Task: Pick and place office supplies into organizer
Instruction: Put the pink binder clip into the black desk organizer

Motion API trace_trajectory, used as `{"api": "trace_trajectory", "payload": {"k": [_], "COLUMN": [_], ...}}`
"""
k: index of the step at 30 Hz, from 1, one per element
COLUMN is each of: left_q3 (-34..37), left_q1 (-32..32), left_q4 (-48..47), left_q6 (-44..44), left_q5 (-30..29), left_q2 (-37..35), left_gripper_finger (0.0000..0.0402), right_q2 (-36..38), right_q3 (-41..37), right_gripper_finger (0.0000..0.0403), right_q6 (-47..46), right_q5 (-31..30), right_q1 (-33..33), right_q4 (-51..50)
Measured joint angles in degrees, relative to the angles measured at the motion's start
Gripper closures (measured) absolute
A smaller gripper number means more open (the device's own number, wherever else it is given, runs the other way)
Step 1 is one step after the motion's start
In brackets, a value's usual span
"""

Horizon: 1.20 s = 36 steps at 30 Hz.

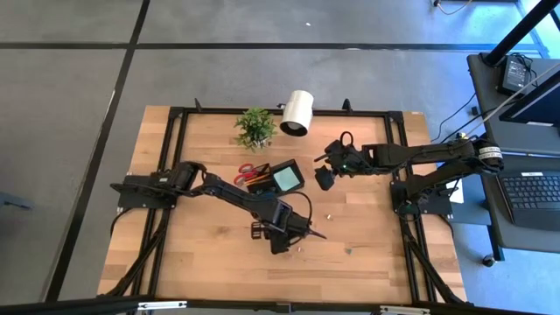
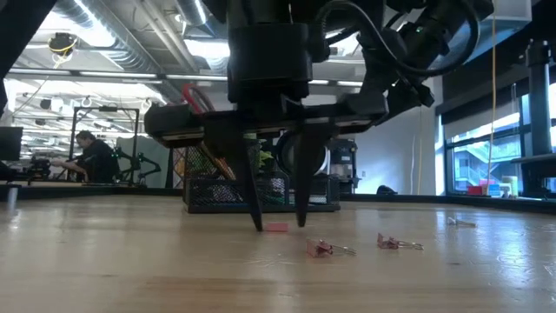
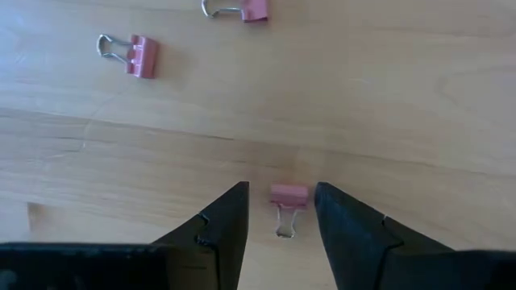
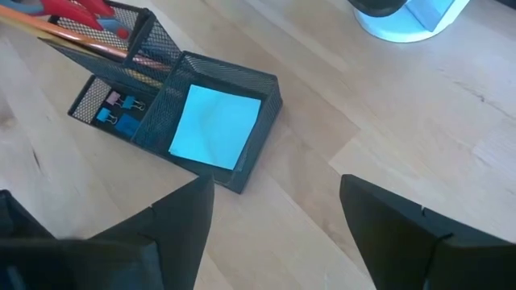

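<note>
A small pink binder clip (image 3: 288,197) lies flat on the wooden table, its wire loops toward the wrist. My left gripper (image 3: 280,187) points down over it, open, one finger on each side with a gap to both; the low view shows the fingertips (image 2: 258,224) just at the tabletop beside the clip (image 2: 276,228). The black mesh organizer (image 4: 181,121) holds the teal note pad (image 4: 216,127), red-handled scissors (image 4: 81,12), pencils (image 4: 81,36) and small clips (image 4: 121,109). My right gripper (image 4: 274,193) hangs open above the table, right of the organizer (image 1: 278,179).
Two more pink clips (image 3: 142,55) (image 3: 243,8) lie on the table beyond my left gripper. A potted plant (image 1: 255,127) and a white lamp (image 1: 297,112) stand at the far edge. Bare wood lies near the front edge. A person (image 2: 91,156) sits far behind.
</note>
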<state>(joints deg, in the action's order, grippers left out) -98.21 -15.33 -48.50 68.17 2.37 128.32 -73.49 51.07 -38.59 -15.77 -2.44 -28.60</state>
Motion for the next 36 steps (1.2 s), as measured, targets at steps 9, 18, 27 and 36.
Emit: {"api": "trace_trajectory", "payload": {"k": [9, 18, 27, 36], "left_q3": [-0.14, 0.02, 0.12, -2.85], "left_q1": [0.00, -0.04, -0.04, 0.64], "left_q4": [-1.62, -2.37, -2.43, -5.24], "left_q6": [-0.11, -2.01, -4.00, -8.94], "left_q5": [0.22, 0.33, 0.31, -0.16], "left_q2": [1.21, 1.32, 1.32, 0.49], "left_gripper_finger": [0.0261, 0.0306, 0.0339, 0.0341], "right_q2": [0.00, 0.00, 0.00, 0.00], "right_q3": [0.00, 0.00, 0.00, 0.00], "right_gripper_finger": [0.0130, 0.0130, 0.0130, 0.0130], "right_q6": [0.02, 0.24, 1.45, 1.60], "right_q5": [-0.02, -0.02, -0.02, -0.02], "right_q1": [0.00, 0.00, 0.00, 0.00], "right_q4": [-0.24, -0.24, -0.22, -0.22]}}
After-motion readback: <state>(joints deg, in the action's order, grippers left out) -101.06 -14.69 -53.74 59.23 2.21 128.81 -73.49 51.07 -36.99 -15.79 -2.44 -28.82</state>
